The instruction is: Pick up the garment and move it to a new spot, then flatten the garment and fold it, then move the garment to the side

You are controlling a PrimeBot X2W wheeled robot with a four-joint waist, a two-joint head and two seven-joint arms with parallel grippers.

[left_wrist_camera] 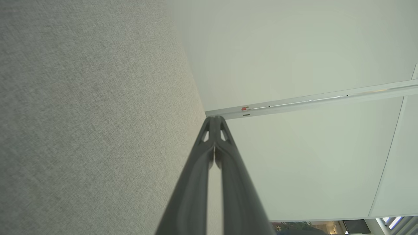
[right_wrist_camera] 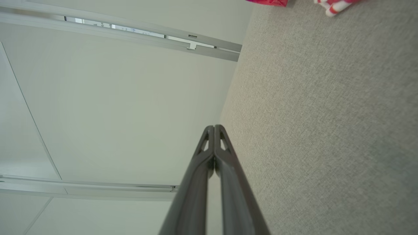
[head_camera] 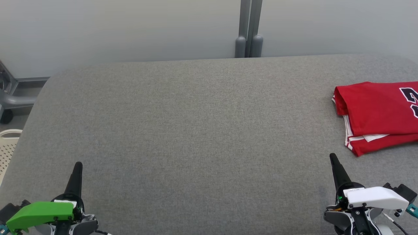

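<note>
Nearest the robot, the left hand (head_camera: 78, 165) sits at the lower left under a green cover, its two dark fingers pressed together into a single spike with nothing between them; the left wrist view shows that hand (left_wrist_camera: 214, 119) with its tips meeting. At the lower right, the right hand (head_camera: 332, 157) under a white cover is closed just the same and holds nothing, and the right wrist view has its tips (right_wrist_camera: 214, 127) touching. Both hands hover over the near edge of the grey, cloth-covered tabletop (head_camera: 202, 130), which has rounded corners. Farther on and to the right, apart from the right hand, lies the garment (head_camera: 375, 111), a red jersey folded into a flat, layered rectangle at the tabletop's right side and cut off by the picture's edge. Its left end shows a soft rounded fold, red-and-white striped trim runs down its near-left edge, a white strip peeks out between the layers, and part of a dark numeral outlined in white sits on top. A corner of that trim (right_wrist_camera: 333, 6) appears in the right wrist view. Off the tabletop's left edge is a pale perforated basket (head_camera: 8, 143). Beyond stands a pale wall with a grey post (head_camera: 249, 29).
</note>
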